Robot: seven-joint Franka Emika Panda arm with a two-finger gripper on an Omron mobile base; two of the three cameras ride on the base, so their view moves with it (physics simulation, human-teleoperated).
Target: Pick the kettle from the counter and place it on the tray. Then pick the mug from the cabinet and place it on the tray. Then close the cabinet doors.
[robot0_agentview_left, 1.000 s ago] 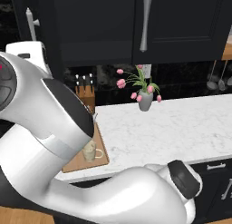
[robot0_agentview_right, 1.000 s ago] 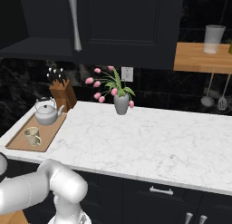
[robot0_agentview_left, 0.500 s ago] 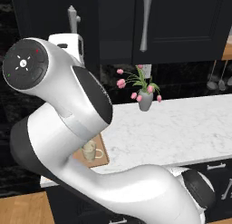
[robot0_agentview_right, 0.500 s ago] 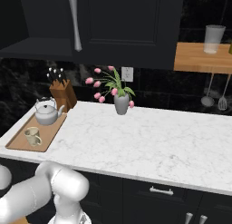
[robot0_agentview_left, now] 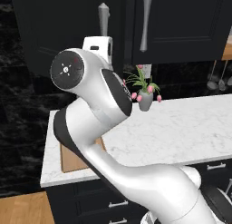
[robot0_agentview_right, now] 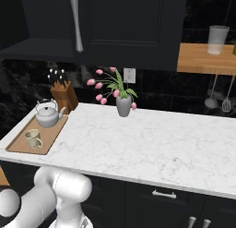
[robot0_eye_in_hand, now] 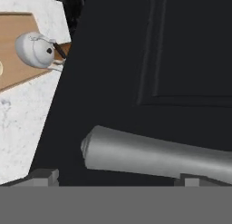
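While the kettle (robot0_agentview_right: 47,116) and mug (robot0_agentview_right: 33,138) sit on the tray (robot0_agentview_right: 46,141), your gripper's (robot0_eye_in_hand: 115,177) spread fingertips (robot0_eye_in_hand: 44,175) hold nothing, close before the door's bar handle (robot0_eye_in_hand: 158,154).

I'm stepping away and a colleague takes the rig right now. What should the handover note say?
Gripper: fingers spread just short of a cabinet door's bar handle, holding nothing.
Kettle and mug: both on the tray at the counter's left end. Those steps look done.
Cabinet doors: right door looks shut; left side open, shelf showing.
Left: shut the open door.
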